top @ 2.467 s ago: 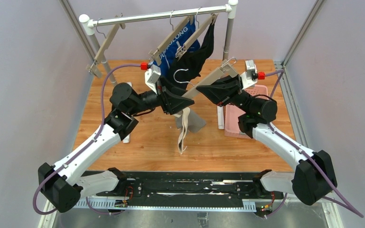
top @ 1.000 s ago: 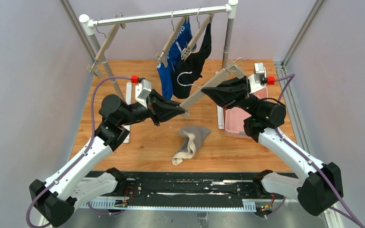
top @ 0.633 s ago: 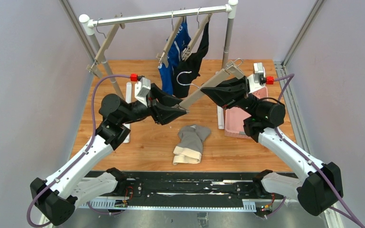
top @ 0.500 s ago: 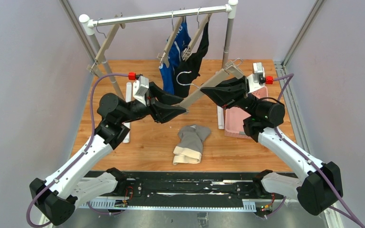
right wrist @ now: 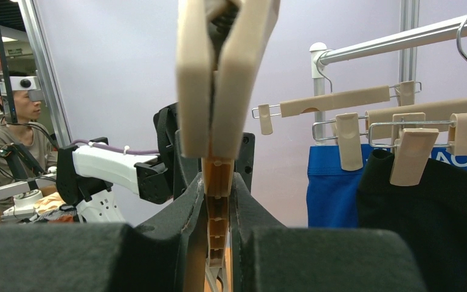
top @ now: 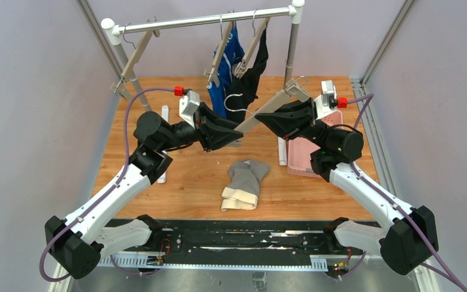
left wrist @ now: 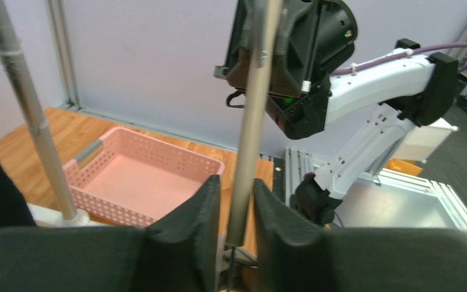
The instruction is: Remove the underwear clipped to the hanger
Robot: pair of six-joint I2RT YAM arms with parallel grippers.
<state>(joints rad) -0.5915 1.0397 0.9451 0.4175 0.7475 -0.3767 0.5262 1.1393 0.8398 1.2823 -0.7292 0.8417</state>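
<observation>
The light grey underwear (top: pixel 245 181) lies crumpled on the table, free of any hanger. The blue underwear (top: pixel 227 67) and the black underwear (top: pixel 254 68) hang clipped to hangers on the rail (top: pixel 207 20); both also show in the right wrist view, blue (right wrist: pixel 331 182) and black (right wrist: pixel 425 207). My right gripper (top: pixel 269 115) (right wrist: pixel 219 182) is shut on a bare beige hanger (top: pixel 278 99) (right wrist: pixel 219 73) and holds it slanted in the air. My left gripper (top: pixel 238 129) (left wrist: pixel 236 182) straddles that hanger's lower end (left wrist: pixel 252 109), with a narrow gap showing on one side.
A pink basket (top: pixel 301 157) (left wrist: pixel 158 143) stands on the table at the right. An empty hanger (top: pixel 135 56) hangs at the rail's left end. The rack's posts (top: pixel 292 48) (left wrist: pixel 27 109) stand at the back of the table.
The grey underwear came off the held hanger and dropped onto the table. My left gripper drew back, opened, then began to close around the hanger's lower end. The right gripper kept its hold.
</observation>
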